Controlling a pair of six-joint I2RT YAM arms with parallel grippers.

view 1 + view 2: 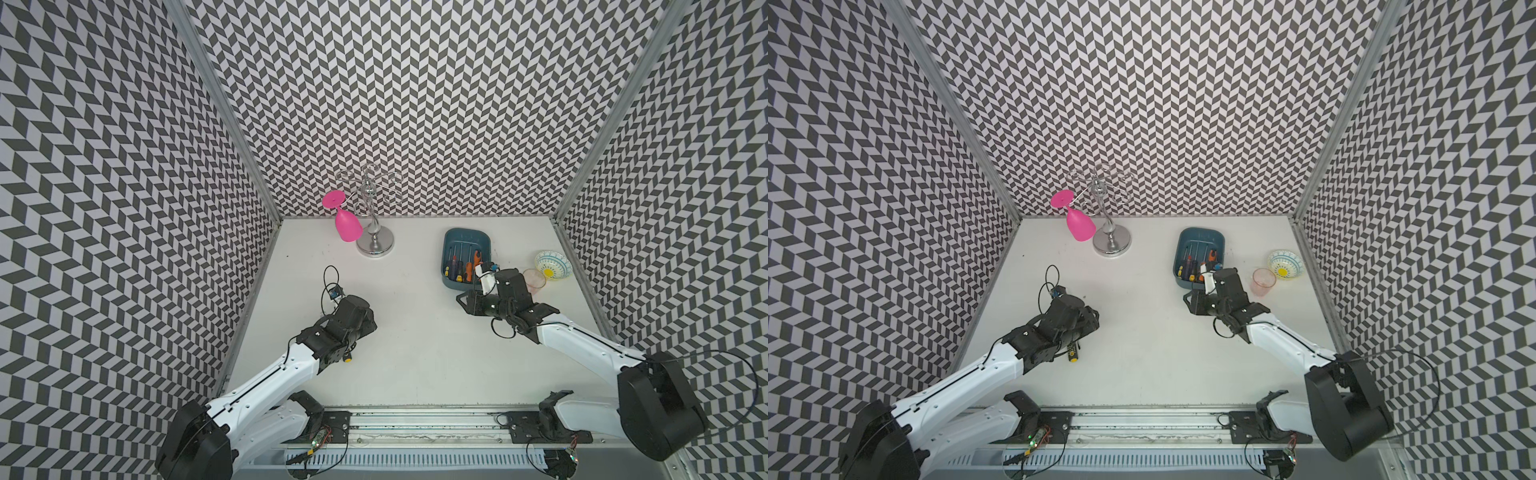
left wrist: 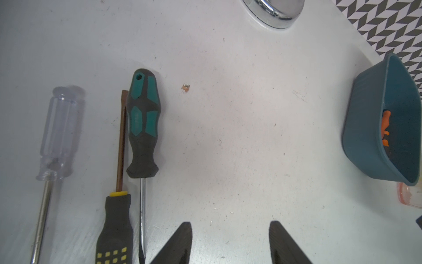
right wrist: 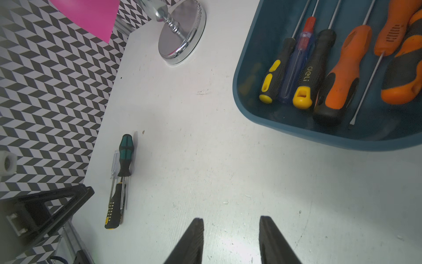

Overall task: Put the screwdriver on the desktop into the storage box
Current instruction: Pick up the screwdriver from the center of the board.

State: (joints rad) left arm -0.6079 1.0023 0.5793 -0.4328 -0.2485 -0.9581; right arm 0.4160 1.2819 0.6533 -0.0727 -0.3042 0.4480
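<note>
- L gripper [image 2: 230,222]: jaws spread, empty, over desktop [image 2: 228,114].
- 3 screwdrivers lie flat just beside it, on the side away from box [image 2: 365,128]: teal driver [image 2: 142,123], yellow-black driver [image 2: 115,228], clear driver [image 2: 60,134].
- Long axes run approx along the fingers, so jaws would close across a handle.
- R gripper [image 3: 230,219]: spread, empty, by box, well apart from them.
- L arm nearer; prob. needs a sideways shift.

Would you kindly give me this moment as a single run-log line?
left pincer: open, empty | right pincer: open, empty | desktop: three loose screwdrivers | storage box: holds other screwdrivers
</note>
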